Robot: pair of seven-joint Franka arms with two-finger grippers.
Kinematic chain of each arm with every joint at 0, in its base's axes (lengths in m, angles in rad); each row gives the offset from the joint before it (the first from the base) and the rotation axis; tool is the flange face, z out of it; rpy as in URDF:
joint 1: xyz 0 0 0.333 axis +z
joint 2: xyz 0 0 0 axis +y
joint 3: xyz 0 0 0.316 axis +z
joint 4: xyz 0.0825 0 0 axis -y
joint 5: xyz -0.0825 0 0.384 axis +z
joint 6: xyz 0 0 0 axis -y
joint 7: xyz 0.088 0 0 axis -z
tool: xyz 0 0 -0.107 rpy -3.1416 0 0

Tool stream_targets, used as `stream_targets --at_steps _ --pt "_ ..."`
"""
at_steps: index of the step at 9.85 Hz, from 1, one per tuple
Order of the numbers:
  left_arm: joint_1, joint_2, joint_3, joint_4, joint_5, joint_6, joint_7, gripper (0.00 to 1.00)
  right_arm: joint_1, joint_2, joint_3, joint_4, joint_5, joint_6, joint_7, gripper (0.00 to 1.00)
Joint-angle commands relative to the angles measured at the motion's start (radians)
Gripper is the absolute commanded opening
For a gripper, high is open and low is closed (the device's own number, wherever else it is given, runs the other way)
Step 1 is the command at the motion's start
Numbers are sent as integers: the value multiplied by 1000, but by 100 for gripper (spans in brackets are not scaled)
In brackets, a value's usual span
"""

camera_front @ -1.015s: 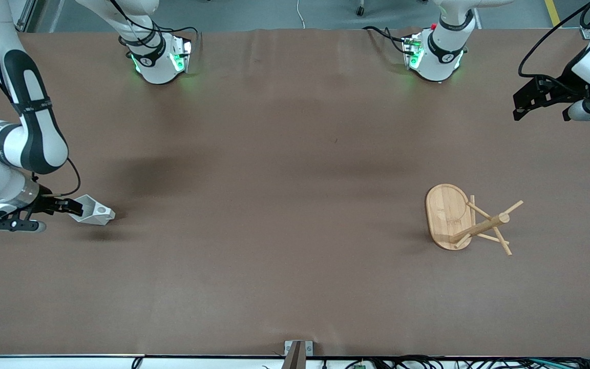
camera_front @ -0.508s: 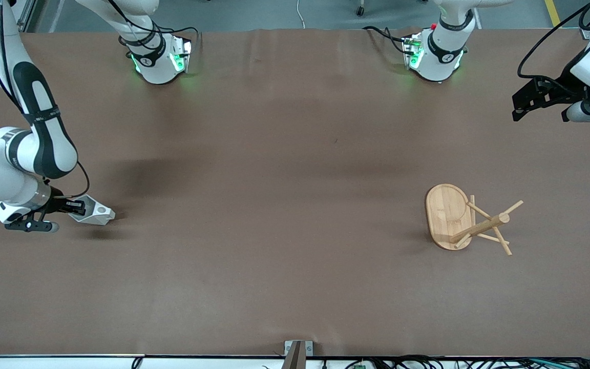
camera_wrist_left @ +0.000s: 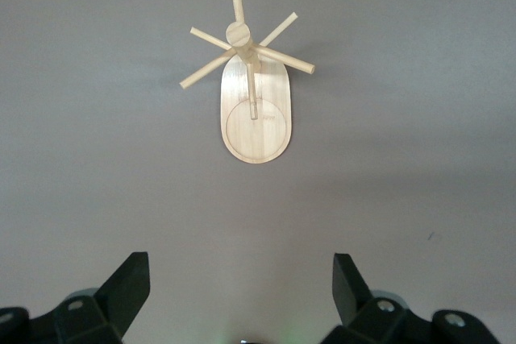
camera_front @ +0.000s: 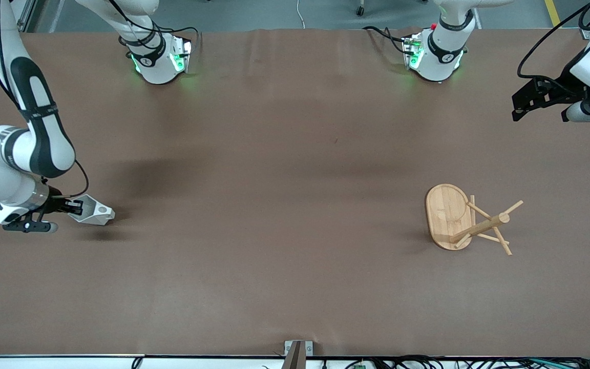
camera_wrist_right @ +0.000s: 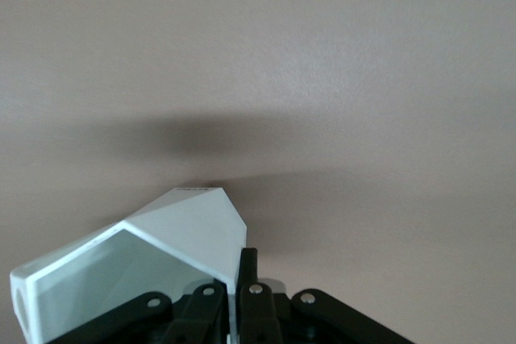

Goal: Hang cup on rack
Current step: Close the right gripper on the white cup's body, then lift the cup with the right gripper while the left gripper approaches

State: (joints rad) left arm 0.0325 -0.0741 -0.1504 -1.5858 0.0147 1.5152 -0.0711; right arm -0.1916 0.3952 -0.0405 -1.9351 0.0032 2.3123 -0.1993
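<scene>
The white faceted cup (camera_front: 92, 213) stands upright at the right arm's end of the table, its pierced handle pointing toward the middle. My right gripper (camera_front: 76, 207) is shut on the cup's rim wall, one finger inside and one outside; the right wrist view shows the cup (camera_wrist_right: 153, 263) in the jaws (camera_wrist_right: 238, 279). The bamboo rack (camera_front: 466, 219) stands upright toward the left arm's end, its oval base flat on the table and its pegs raised above it. It also shows in the left wrist view (camera_wrist_left: 251, 86). My left gripper (camera_front: 541, 100) waits open and empty near the table's end.
The brown table cover (camera_front: 285, 205) spreads between cup and rack. The two arm bases (camera_front: 159, 59) stand along the table's edge farthest from the front camera. A small metal bracket (camera_front: 297, 351) sits at the nearest edge.
My right arm shifted toward the cup, and the gripper closed on its rim. The cup stays in the same spot. The left arm and the rack have not moved.
</scene>
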Motion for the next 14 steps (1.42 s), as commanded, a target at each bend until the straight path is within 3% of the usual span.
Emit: stream_targets --at_steps 1,4,7,8,12,14 --pt "3 25 -1 3 -15 -21 19 100 41 -123 20 16 64 -121 -2 0" --pt "3 25 -1 3 -15 -23 17 100 96 -142 22 140 251 -298 0 0" --pt "1 23 -1 1 -15 -26 19 100 181 -173 25 154 560 -417 -2 0" --pt "1 23 -3 1 -16 -32 19 100 214 -176 25 154 660 -430 -3 0" --pt "-8 34 -9 13 -15 -35 20 100 340 -194 25 160 918 -427 14 0" --pt "-35 62 -67 36 -15 -35 19 100 408 -193 25 165 1000 -419 14 0"
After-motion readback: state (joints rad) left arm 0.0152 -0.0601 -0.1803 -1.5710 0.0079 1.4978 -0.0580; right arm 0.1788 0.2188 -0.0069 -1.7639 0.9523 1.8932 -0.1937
